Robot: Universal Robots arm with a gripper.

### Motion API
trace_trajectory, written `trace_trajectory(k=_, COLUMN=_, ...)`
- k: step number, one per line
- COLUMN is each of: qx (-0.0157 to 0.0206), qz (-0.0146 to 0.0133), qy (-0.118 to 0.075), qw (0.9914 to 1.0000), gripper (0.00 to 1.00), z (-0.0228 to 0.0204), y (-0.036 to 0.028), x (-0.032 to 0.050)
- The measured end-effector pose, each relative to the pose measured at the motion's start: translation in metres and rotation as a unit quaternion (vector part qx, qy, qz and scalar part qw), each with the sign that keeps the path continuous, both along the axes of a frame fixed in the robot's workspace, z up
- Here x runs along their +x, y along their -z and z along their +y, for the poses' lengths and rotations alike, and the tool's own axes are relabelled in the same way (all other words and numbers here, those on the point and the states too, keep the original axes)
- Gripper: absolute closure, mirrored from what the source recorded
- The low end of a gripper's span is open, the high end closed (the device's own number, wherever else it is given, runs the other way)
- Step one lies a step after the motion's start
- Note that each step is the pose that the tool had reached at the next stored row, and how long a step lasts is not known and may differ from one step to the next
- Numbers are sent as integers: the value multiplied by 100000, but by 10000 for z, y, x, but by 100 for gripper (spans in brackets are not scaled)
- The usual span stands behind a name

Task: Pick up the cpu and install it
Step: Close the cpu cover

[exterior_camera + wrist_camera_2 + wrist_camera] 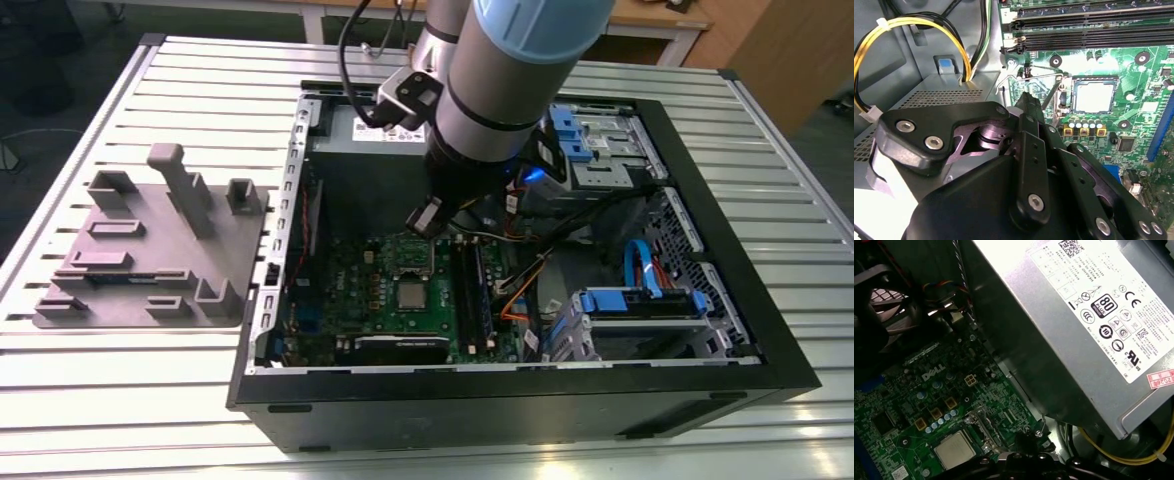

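Slatted metal forms the counter (120,400), carrying one open black computer case (534,400) at the exterior view's centre and one grey plate (134,290) at its left. One arm reaches into the case, its gripper (1026,107) above the green motherboard (360,290). One grey power supply (1079,315) fills the first wrist view's upper right. The cpu (411,294) (1093,96) (955,448) lies seated in its socket, apart from the fingers; they are fully shut, with nothing between them.
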State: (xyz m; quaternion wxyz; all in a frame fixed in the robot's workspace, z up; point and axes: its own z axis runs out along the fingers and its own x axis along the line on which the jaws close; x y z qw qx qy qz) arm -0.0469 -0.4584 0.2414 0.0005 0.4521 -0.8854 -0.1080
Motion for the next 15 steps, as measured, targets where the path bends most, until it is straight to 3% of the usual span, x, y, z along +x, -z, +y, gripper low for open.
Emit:
trace_trajectory(k=10, qx=0, qz=-3, qy=-45, qw=100000, gripper=90, z=-61, y=0, x=0)
trace_trajectory(k=15, qx=0, qz=-1, qy=-46, qw=100000, gripper=90, z=-70, y=0, x=0)
